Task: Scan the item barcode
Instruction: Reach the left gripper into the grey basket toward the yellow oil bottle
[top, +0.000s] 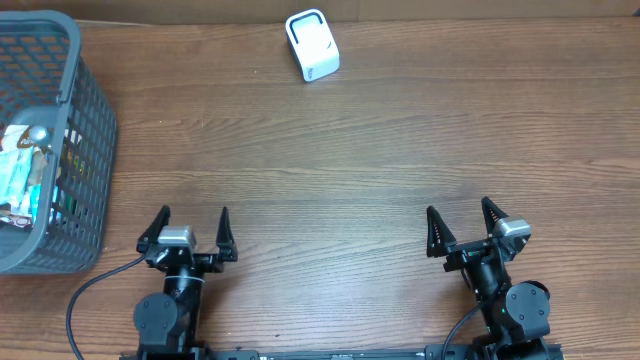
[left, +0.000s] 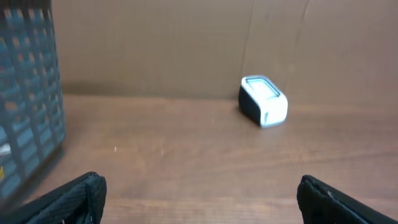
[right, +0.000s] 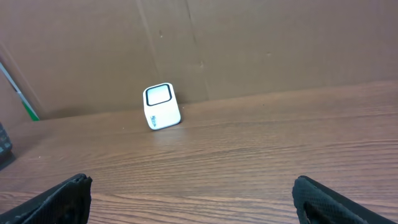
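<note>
Running off-frame, basket (top: 90, 150) of indistinct packets (top: 20, 175)

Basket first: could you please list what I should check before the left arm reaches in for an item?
1. The left gripper is open and empty: ok.
2. The right gripper is open and empty: ok.
3. The packets lie in the basket, uncovered from above: ok.
4. A barcode shows on a packet: cannot tell.
5. The scanner stands free at the far edge of the table: ok.
</note>
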